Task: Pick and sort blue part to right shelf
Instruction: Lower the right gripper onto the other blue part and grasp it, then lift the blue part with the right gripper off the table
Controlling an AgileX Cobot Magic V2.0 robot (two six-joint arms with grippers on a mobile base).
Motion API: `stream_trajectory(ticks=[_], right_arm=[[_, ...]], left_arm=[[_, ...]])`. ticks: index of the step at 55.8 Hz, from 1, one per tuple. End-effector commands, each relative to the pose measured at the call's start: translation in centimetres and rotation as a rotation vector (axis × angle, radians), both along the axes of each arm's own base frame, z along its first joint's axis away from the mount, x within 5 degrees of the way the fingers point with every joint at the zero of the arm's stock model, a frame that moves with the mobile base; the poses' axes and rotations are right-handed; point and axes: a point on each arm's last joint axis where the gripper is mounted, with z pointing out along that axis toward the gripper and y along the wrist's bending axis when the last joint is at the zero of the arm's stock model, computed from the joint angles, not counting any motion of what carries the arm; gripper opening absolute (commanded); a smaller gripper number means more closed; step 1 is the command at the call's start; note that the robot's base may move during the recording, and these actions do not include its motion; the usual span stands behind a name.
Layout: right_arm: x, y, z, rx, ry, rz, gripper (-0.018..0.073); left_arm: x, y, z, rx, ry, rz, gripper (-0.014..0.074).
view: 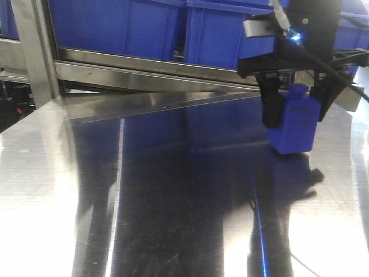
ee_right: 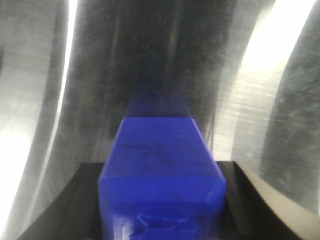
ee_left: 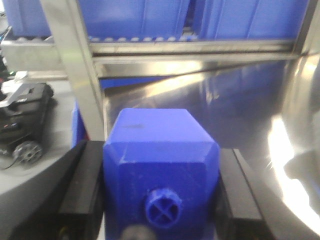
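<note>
At upper left of the front view: steel shelf post (view: 34,52), then blue bins (view: 115,26) on the rack behind the worktop (view: 144,202).

Left wrist view: left tool (ee_left: 161,150) clamped on a second blue block (ee_left: 157,132). This one shows a prominent cross-marked cap, so it is judged not to be the target.

Upper right of the front view: right tool (view: 295,118) closed on the blue part (view: 295,135), pointing down. Fingers on the two flat side faces, nub (view: 298,89) upward. Part hangs low over the worktop; touching or just clear, cannot tell.

Handling, judged: rigid solid block, probably light, not fragile. Matte faces should give fair friction. The flat body sides are the place to hold; the sloped shoulders and nub would let it slip. The grip sits on the upper half, so the bottom could swing.
</note>
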Motion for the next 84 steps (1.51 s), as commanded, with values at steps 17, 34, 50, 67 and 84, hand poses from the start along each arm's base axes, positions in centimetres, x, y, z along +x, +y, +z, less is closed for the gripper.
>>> stream_trajectory(ticks=[17, 34, 50, 67, 84], right_arm=[[-6.5, -3.6, 5.3, 0.001, -0.308, 0.062, 0.0167], [-15.1, -7.0, 6.4, 0.065, -0.568, 0.101, 0.0167], [-24.7, -10.7, 6.3, 0.168, -0.898, 0.107, 0.0167], [-33.5, -14.5, 5.6, 0.222, -1.34, 0.09, 0.0167], [-33.9, -14.7, 5.8, 0.194, -1.399, 0.1, 0.0167]], left_arm=[[-2.4, 1.1, 0.3, -0.03, -0.171, 0.027, 0.0332], [-4.7, 1.8, -3.2, -0.049, -0.215, 0.022, 0.0332], [-5.4, 2.1, -4.8, -0.07, -0.219, 0.026, 0.0332], [-5.4, 2.1, -4.8, -0.067, -0.222, 0.026, 0.0332], [-5.4, 2.1, -4.8, -0.068, -0.223, 0.026, 0.0332]])
